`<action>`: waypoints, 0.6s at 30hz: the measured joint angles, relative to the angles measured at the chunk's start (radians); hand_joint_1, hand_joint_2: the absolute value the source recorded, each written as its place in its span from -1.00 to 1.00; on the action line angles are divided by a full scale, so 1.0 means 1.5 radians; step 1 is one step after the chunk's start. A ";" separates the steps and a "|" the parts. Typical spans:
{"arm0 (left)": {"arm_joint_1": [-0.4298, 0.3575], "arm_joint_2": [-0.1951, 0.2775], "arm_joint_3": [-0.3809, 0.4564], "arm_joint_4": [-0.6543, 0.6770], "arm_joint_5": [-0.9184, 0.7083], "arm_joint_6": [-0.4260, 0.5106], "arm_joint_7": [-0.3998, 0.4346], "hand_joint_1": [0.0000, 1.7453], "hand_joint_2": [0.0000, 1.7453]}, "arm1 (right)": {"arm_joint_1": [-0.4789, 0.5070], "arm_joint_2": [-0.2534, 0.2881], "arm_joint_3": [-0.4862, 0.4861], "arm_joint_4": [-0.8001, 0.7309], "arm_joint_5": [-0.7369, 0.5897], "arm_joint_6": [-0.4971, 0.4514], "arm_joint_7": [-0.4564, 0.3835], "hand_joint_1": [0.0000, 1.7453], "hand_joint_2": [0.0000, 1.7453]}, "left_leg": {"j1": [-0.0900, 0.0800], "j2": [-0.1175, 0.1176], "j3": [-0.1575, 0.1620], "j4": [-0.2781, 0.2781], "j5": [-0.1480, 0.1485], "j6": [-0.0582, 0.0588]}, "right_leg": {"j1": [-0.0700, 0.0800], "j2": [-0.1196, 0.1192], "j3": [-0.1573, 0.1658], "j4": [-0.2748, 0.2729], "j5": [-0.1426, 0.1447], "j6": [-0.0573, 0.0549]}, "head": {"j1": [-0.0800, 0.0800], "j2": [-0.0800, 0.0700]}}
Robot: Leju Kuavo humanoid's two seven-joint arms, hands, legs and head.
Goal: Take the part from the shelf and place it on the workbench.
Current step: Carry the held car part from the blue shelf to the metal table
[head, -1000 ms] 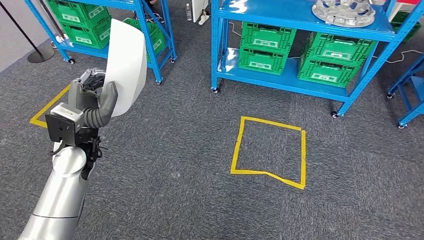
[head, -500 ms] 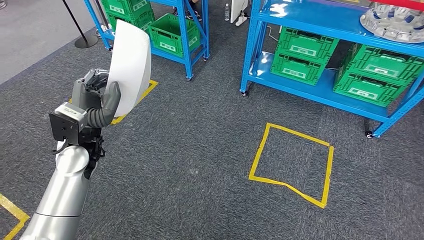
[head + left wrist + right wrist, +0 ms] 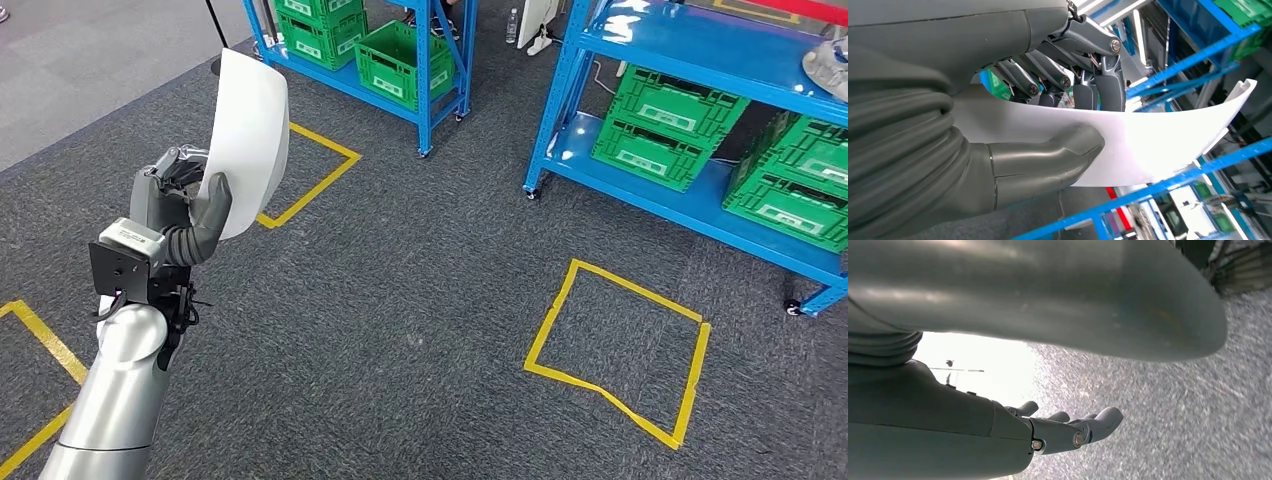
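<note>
A curved white panel part [image 3: 246,140] stands upright in my left hand [image 3: 180,205], raised at the left of the head view. The thumb presses its near face and the dark fingers [image 3: 1083,80] wrap its far face, as the left wrist view shows on the part [image 3: 1168,135]. My right hand [image 3: 1068,430] hangs over the grey carpet with its fingers straight and apart, holding nothing.
Blue shelf racks [image 3: 640,40] with green crates [image 3: 668,125] stand at the back and right. Another rack with green crates [image 3: 400,60] is at the back centre. Yellow tape squares [image 3: 620,350] mark the grey carpet; one [image 3: 310,170] lies behind the part.
The whole scene has slid rightward and nearer across the frames, so the camera has turned left. The left hand still holds the white part upright in about the same pose.
</note>
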 joint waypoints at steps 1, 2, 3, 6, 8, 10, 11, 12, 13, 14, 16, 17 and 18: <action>0.002 -0.001 0.001 -0.003 -0.003 -0.002 0.001 1.00 1.00 | 0.000 0.001 0.000 0.000 0.000 0.000 0.002 -1.00 -1.00 | 0.000 -0.007 0.001 -0.003 0.002 0.004 | -0.001 0.001 0.001 0.001 -0.002 0.004 | 0.000 0.000; 0.001 -0.002 0.002 -0.006 -0.005 -0.005 0.002 1.00 1.00 | -0.001 0.002 0.000 0.000 0.000 0.000 0.004 -1.00 -1.00 | 0.002 -0.014 0.002 -0.006 0.004 0.008 | -0.003 0.011 -0.001 0.009 -0.010 0.008 | 0.000 0.000; 0.001 -0.004 0.002 -0.008 -0.006 -0.007 0.002 1.00 1.00 | -0.001 0.002 0.000 0.000 0.000 0.000 0.007 -1.00 -1.00 | 0.003 -0.021 0.004 -0.010 0.006 0.012 | -0.004 0.026 -0.010 0.030 -0.023 0.011 | 0.002 0.000; 0.001 -0.011 0.002 -0.008 -0.008 -0.011 0.003 1.00 1.00 | 0.001 0.002 0.000 0.000 -0.001 -0.002 0.009 -1.00 -1.00 | 0.004 -0.043 0.003 -0.010 0.008 0.017 | -0.004 0.068 -0.074 0.155 -0.077 0.013 | 0.005 0.000; 0.002 -0.013 0.002 -0.006 -0.009 -0.012 0.003 1.00 1.00 | 0.003 0.003 0.000 0.000 -0.001 -0.003 0.010 -1.00 -1.00 | 0.004 -0.059 0.001 -0.007 0.008 0.018 | -0.002 0.072 -0.095 0.184 -0.071 0.012 | 0.006 0.000; 0.002 -0.014 0.002 -0.005 -0.009 -0.012 0.003 1.00 1.00 | 0.004 0.003 0.000 0.000 -0.001 -0.003 0.010 -1.00 -1.00 | 0.005 -0.076 0.000 -0.002 0.007 0.016 | -0.004 0.080 -0.067 0.116 -0.025 0.010 | 0.006 0.000; 0.002 -0.015 0.002 -0.005 -0.009 -0.012 0.003 1.00 1.00 | 0.003 0.003 0.000 0.000 -0.001 -0.003 0.010 -1.00 -1.00 | 0.004 -0.083 -0.001 0.000 0.006 0.013 | -0.005 0.091 -0.046 0.071 -0.008 0.010 | 0.006 0.000; 0.002 -0.015 0.002 -0.005 -0.009 -0.012 0.003 1.00 1.00 | 0.003 0.003 0.000 0.000 -0.001 -0.002 0.008 -1.00 -1.00 | 0.004 -0.090 -0.003 0.003 0.005 0.010 | -0.006 0.099 -0.031 0.037 0.003 0.008 | 0.006 0.000; 0.003 -0.016 0.002 -0.006 -0.009 -0.012 0.003 1.00 1.00 | 0.003 0.003 0.000 0.000 -0.001 -0.002 0.006 -1.00 -1.00 | 0.004 -0.096 -0.005 0.004 0.005 0.006 | -0.005 0.105 -0.022 0.018 0.006 0.005 | 0.006 0.000; 0.004 -0.016 0.002 -0.007 -0.009 -0.012 0.003 1.00 1.00 | 0.002 0.003 0.000 0.000 -0.001 -0.002 0.003 -1.00 -1.00 | 0.004 -0.102 -0.006 0.003 0.005 0.001 | -0.004 0.105 -0.020 0.012 0.003 0.002 | 0.006 0.000; 0.009 -0.015 0.002 -0.010 -0.009 -0.012 0.003 1.00 1.00 | 0.002 0.003 0.000 0.000 0.000 -0.002 0.000 -1.00 -1.00 | 0.005 -0.107 -0.010 0.001 0.007 -0.007 | -0.003 0.092 -0.017 0.009 0.007 -0.008 | 0.006 0.000; 0.012 -0.013 0.003 -0.011 -0.009 -0.012 0.003 1.00 1.00 | 0.002 0.003 0.000 0.000 0.001 -0.002 0.000 -1.00 -1.00 | 0.005 -0.097 -0.014 0.007 0.003 -0.011 | -0.003 0.086 -0.015 0.007 0.009 -0.014 | 0.005 0.000; 0.013 -0.012 0.004 -0.012 -0.009 -0.012 0.003 1.00 1.00 | 0.002 0.003 0.000 0.000 0.001 -0.002 0.000 -1.00 -1.00 | 0.004 -0.081 -0.023 0.025 -0.009 -0.014 | -0.004 0.080 -0.013 0.004 0.011 -0.019 | 0.004 0.000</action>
